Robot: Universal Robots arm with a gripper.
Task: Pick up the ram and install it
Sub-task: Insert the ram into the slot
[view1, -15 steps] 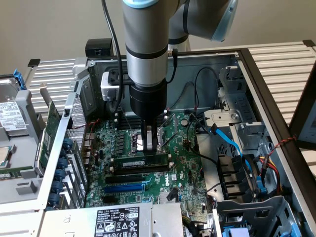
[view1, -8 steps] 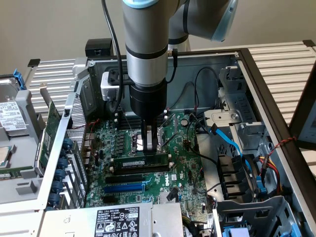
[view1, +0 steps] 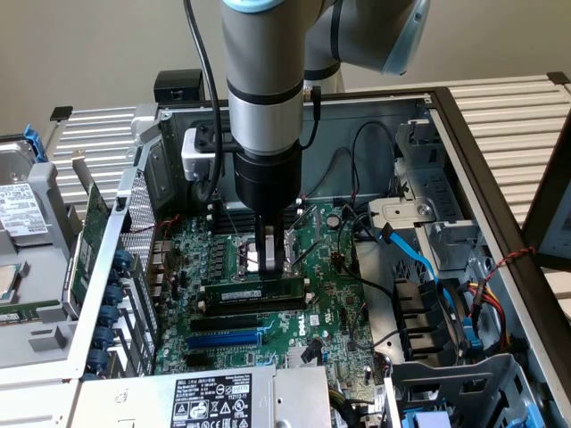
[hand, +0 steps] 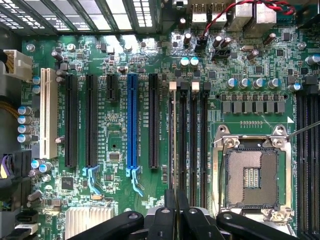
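Open computer case (view1: 375, 111), gripper (view1: 272, 260) clenched over ram (view1: 254, 291) upright on motherboard (hand: 120, 125), contact between them unclear.

The ram (view1: 254, 292) stands on edge on the motherboard (view1: 328, 308), which lies flat inside the open case (view1: 406, 111). In the exterior view, the pincer (view1: 271, 270) is directly above it, the processor socket (hand: 251, 175) just behind it, and the expansion slots (view1: 223, 339) just in front.

Motherboard (hand: 120, 145): green, fine pale traces. Ram (view1: 254, 292): dark green, white label. Gripper (view1: 270, 266): black. Arm (view1: 263, 71): silver-grey, pale blue cap. Long slot (hand: 132, 120): blue. End slot (hand: 48, 120): white. Other slots (hand: 70, 120): black. Flat cable (view1: 414, 254): bright blue. Twisted wires (hand: 240, 10): red, black. Case (view1: 384, 116): grey.
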